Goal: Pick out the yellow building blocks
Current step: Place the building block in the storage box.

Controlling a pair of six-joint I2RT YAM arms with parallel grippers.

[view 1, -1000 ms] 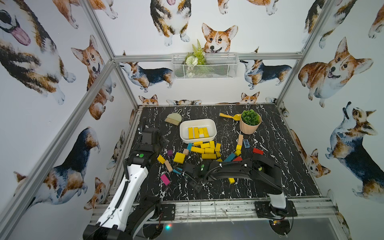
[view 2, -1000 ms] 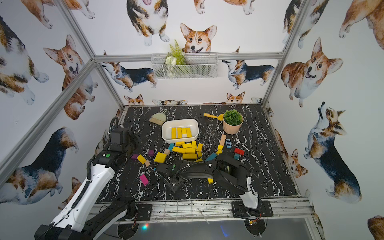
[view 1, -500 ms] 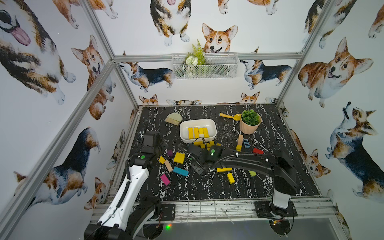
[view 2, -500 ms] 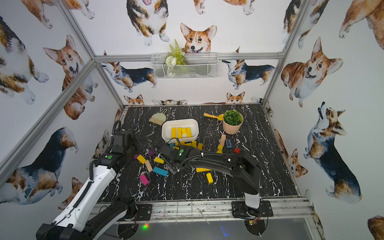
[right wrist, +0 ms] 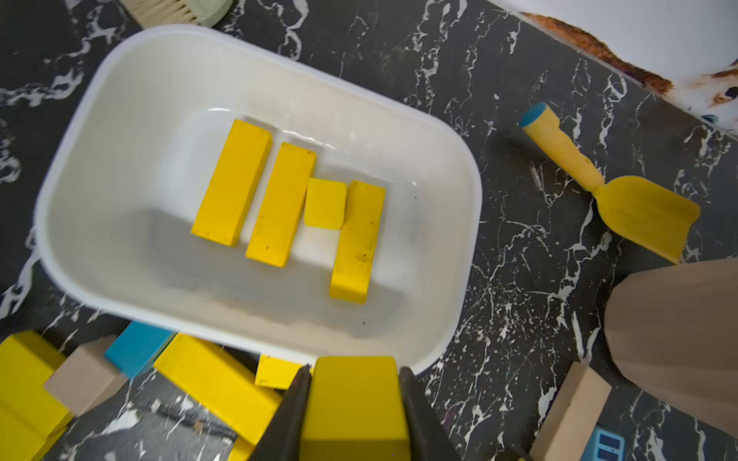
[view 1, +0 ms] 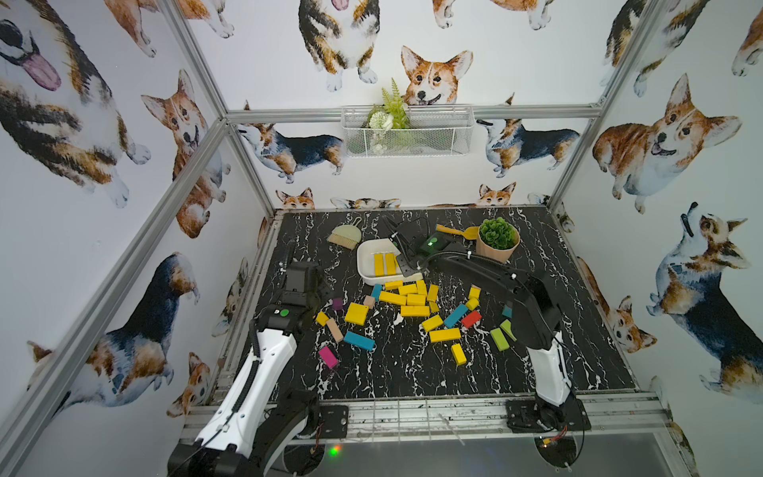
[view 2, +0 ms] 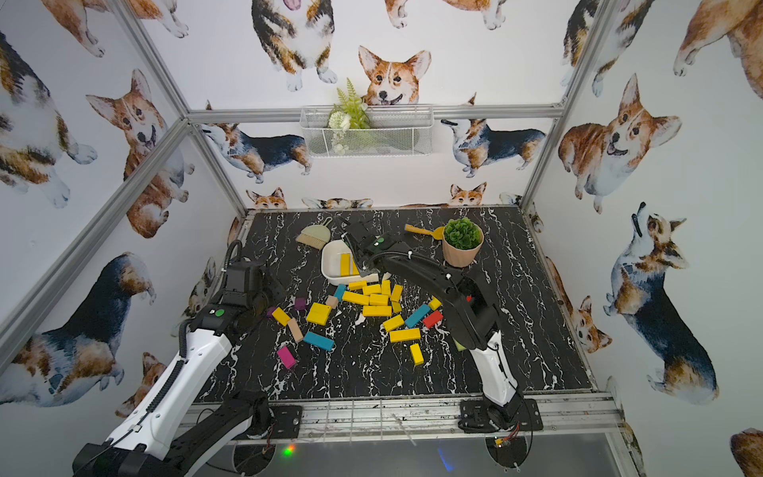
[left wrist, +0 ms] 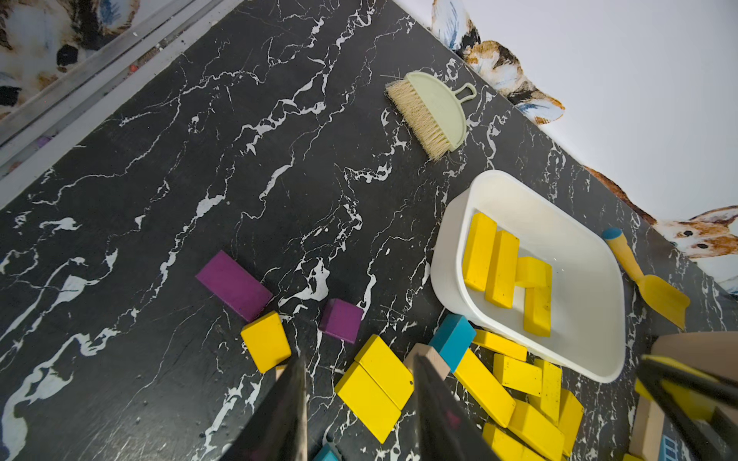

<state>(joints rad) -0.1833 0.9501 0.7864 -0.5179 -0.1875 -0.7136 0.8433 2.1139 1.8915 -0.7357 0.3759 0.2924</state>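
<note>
My right gripper (right wrist: 354, 369) is shut on a yellow building block (right wrist: 353, 403) and holds it above the near rim of the white tub (right wrist: 80, 131). Several yellow building blocks (right wrist: 279, 203) lie in that tub, mostly long bars. In both top views the right gripper (view 1: 406, 264) reaches over the tub (view 1: 365, 264). More yellow blocks (view 1: 406, 295) lie heaped just in front of the tub (view 2: 330, 264). My left gripper (left wrist: 358, 359) is open and empty above a flat yellow square (left wrist: 375, 387), at the table's left side (view 1: 307, 289).
A potted plant (view 1: 497, 243) and a yellow scoop (view 1: 456, 232) stand behind the right arm. A brush (view 1: 346, 236) lies back left of the tub. Teal (view 1: 359, 340), pink (view 1: 328, 357), red (view 1: 471, 319), lime-green (view 1: 499, 339) and purple (view 1: 337, 304) blocks are scattered among the yellow ones.
My right arm has swung from the front left of the block heap back to the tub's near rim. The left arm has hardly moved.
</note>
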